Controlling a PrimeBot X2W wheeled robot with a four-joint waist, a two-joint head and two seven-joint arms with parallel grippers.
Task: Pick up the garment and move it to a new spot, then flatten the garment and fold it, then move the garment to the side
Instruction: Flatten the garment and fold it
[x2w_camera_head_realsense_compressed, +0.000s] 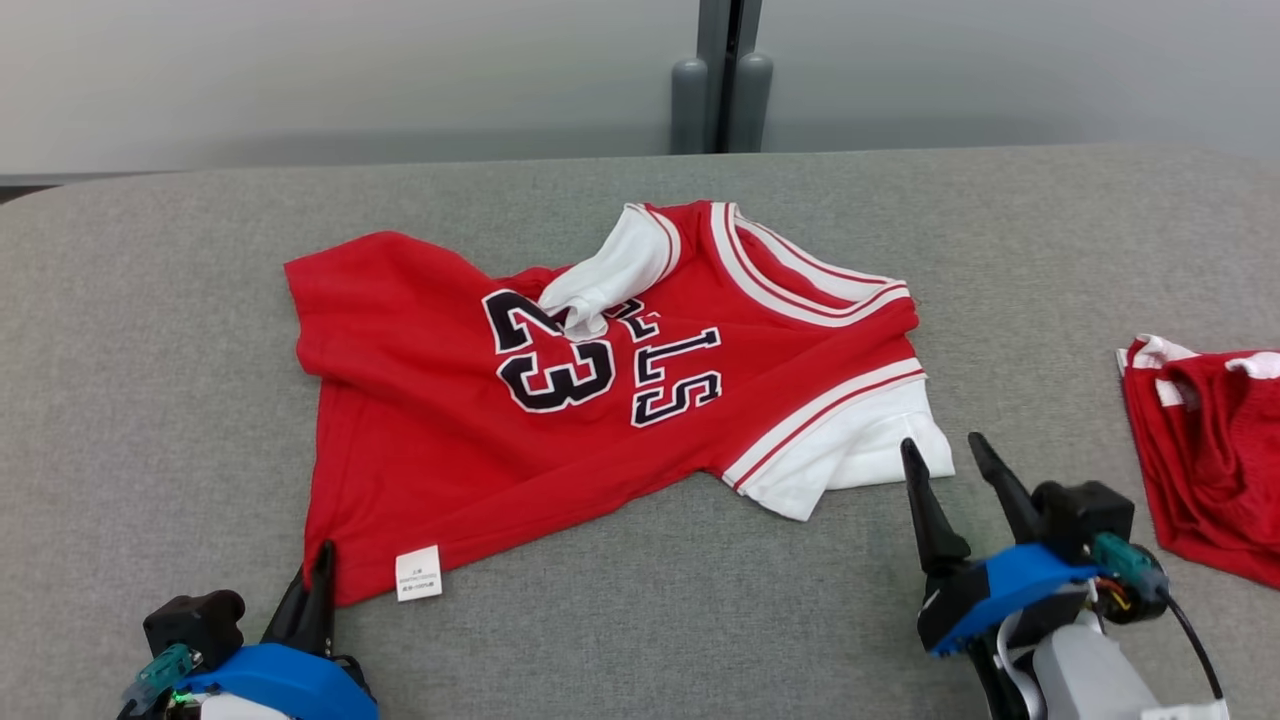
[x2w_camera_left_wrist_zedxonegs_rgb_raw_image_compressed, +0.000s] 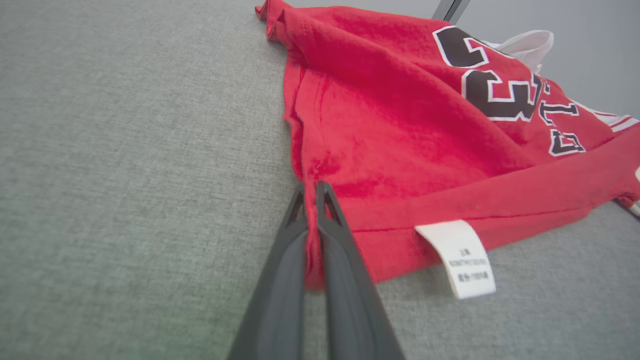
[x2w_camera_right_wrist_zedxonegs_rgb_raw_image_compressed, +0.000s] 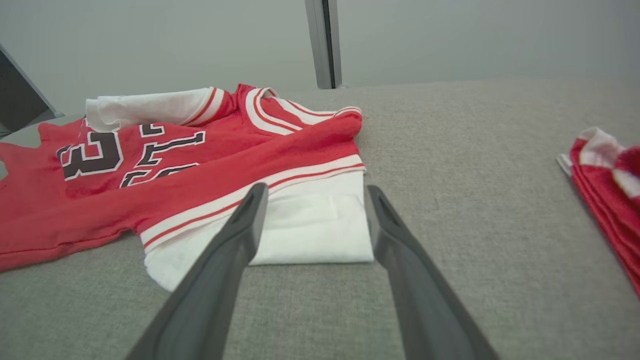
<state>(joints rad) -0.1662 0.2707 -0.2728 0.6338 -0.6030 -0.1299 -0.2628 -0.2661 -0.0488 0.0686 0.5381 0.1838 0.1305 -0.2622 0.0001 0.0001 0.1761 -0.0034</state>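
In the head view, the shirt (x2w_camera_head_realsense_compressed: 600, 380) lies open but wrinkled on the grey surface (x2w_camera_head_realsense_compressed: 180, 300), beyond both pairs of jaws and between them. The left jaws are clenched on the nearest corner of the hem, and the white label (x2w_camera_head_realsense_compressed: 418, 573) is just to their right. The right jaws stand apart and hold nothing. Their tips are just beside the white sleeve (x2w_camera_head_realsense_compressed: 860, 465). One more red cloth (x2w_camera_head_realsense_compressed: 1210, 450) lies well to the right of the right jaws.

In the left wrist view, a thin strip of the red hem is pinched between the two dark fingers. The rest of the shirt (x2w_camera_left_wrist_zedxonegs_rgb_raw_image_compressed: 400, 125) spreads away ahead of them and to their right. The label (x2w_camera_left_wrist_zedxonegs_rgb_raw_image_compressed: 462, 260) hangs from the hem, near the right side of the jaws.

In the right wrist view, the jaws are released. The white sleeve (x2w_camera_right_wrist_zedxonegs_rgb_raw_image_compressed: 310, 225) lies flat just ahead, in the gap between the tips, and I cannot tell if they touch it. The other red cloth (x2w_camera_right_wrist_zedxonegs_rgb_raw_image_compressed: 605, 200) is far off to the right.

I judge the shirt to be light, soft and limp. It will sag and bunch when lifted, and it may drag on the rough surface. A hold on the thick hem or on the sleeve seam seems safest. Two corners held at once should keep it spread. The far sleeve lies folded over the chest and will probably need pulling out.
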